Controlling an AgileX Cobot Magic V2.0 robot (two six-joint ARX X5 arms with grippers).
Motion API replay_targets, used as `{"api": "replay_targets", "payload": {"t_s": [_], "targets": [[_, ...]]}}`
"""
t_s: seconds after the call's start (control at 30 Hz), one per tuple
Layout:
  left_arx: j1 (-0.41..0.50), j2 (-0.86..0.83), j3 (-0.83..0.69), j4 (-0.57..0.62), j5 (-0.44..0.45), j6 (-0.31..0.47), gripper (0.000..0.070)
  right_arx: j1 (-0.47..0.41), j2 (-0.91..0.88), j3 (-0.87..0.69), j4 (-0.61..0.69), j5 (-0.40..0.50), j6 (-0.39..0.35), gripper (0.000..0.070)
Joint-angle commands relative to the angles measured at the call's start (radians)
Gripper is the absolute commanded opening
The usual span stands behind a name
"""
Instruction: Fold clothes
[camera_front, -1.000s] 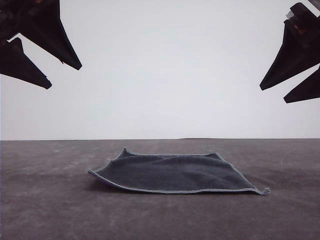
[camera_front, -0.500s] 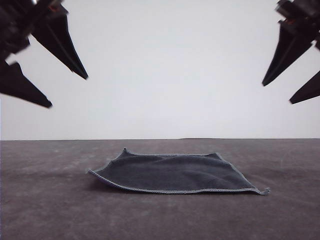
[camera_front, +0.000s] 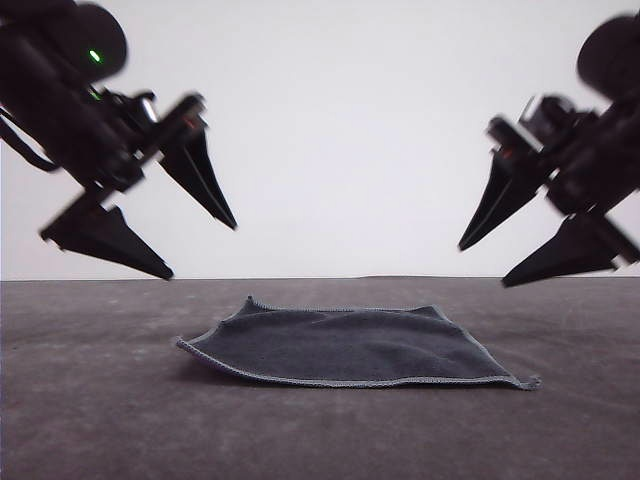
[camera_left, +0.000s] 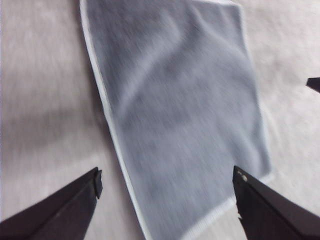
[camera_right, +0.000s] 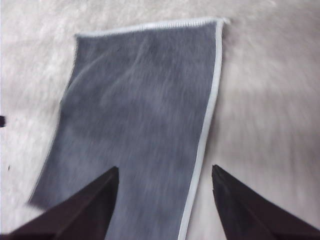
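On the dark grey table (camera_front: 90, 420), seen from the front, the cloth (camera_front: 350, 345) lay spread out flat with its dark grey face up and its pale stitched hem (camera_front: 400, 381) running along the near edge. Its long axis appeared to run left to right across the table, one corner drawn out into a point toward the near right, and the far left corner curled slightly up. The left gripper (camera_front: 203, 250) hung in the air above and to the left of the cloth, its fingers spread wide and holding nothing. The right gripper (camera_front: 482, 266) hung above and to the right, fingers likewise spread, clear of the fabric.

From the left wrist camera, blurred, the cloth (camera_left: 175, 110) lay on the table beyond the two parted fingers (camera_left: 60, 210).

From the right wrist camera, also blurred, the cloth (camera_right: 140, 115) lay beyond the parted fingers (camera_right: 85, 210), its hemmed edge (camera_right: 207, 115) running between them.
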Motion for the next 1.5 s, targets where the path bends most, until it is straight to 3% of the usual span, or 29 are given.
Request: {"api": "replay_targets", "payload": {"t_s": [0.0,0.47,0.73,0.97,1.47], "targets": [[0.002,0.064,0.052,0.017,0.005,0.023,0.0515,-0.001,0.066,0.046,0.02,-0.006,0.013,0.0377],[0.024,0.393,0.335,0.028,0.025,0.018,0.0518,-0.013,0.341,0.309,-0.006,-0.033,0.034,0.0377],[0.022,0.527,0.443,0.024,0.089,-0.023,0.0518,-0.039,0.359,0.324,0.0,-0.023,0.035,0.0377],[0.007,0.553,0.454,0.047,0.13,-0.052,0.0517,-0.069,0.363,0.324,0.015,-0.037,0.036,0.0377],[0.009,0.553,0.454,0.039,0.146,-0.049,0.0517,-0.028,0.537,0.417,0.029,-0.193,0.063,0.0377]]}}
